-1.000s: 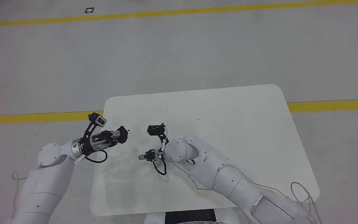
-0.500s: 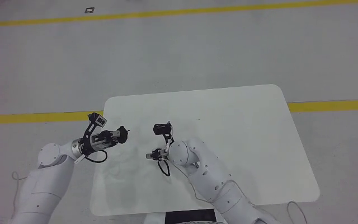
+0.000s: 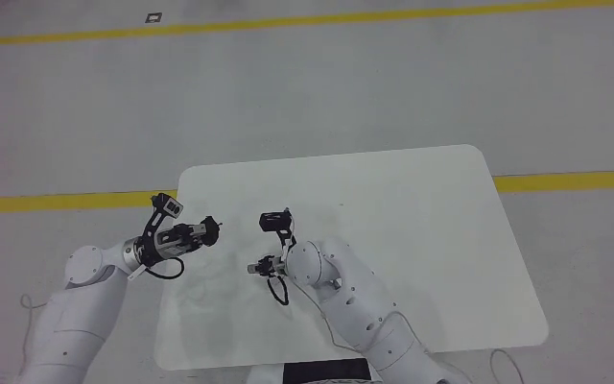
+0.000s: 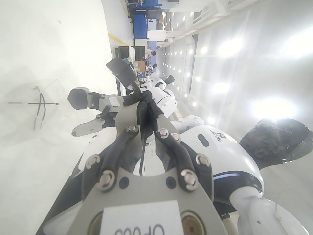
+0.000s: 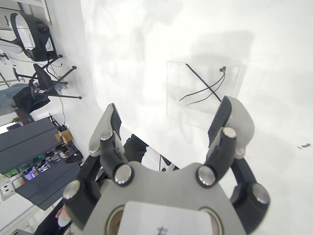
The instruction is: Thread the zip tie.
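Note:
My left gripper [image 4: 144, 103] is shut on a black zip tie [image 4: 142, 147], whose strap runs back between the fingers toward the wrist. In the top view this gripper [image 3: 213, 228] hangs over the table's left edge. My right gripper [image 5: 168, 121] stands open with nothing between its ribbed pads [image 5: 219, 117], a short way above the table. Beyond it a clear flat tray [image 5: 176, 69] holds a few more black zip ties [image 5: 205, 86]. The left wrist view has the right gripper [image 4: 79, 114] open beside that tray [image 4: 55, 86]. From above, the right gripper [image 3: 253, 270] is right of the left one.
The white table [image 3: 403, 202] has a rounded left edge [image 5: 94, 94] close to both grippers. A small black scrap [image 5: 304, 145] lies on the tabletop away from the tray. Chairs and shelves stand on the floor beyond the edge.
The right arm's wrist shifted a little to the right and its elbow drew in toward the near table edge. The left arm stayed where it was, still holding the zip tie.

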Robot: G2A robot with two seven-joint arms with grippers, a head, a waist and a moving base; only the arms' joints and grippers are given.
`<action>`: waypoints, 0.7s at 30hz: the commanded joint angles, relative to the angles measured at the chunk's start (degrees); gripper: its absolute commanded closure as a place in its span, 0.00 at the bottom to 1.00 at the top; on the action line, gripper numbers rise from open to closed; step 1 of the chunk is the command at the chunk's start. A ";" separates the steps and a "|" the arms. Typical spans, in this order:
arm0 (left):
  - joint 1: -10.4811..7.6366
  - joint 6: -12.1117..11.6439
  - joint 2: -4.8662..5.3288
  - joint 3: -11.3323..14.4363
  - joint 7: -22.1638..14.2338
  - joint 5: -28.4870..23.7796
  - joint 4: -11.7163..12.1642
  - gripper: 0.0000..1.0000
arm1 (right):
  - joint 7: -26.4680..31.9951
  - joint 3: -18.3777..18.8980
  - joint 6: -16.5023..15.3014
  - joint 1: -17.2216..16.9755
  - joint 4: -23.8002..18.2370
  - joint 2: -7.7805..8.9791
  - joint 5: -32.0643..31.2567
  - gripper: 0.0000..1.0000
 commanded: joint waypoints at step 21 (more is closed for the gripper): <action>0.00 0.00 0.00 0.00 0.00 0.00 0.00 1.00 | 3.33 -4.71 0.00 1.47 -0.79 -0.09 -9.71 0.13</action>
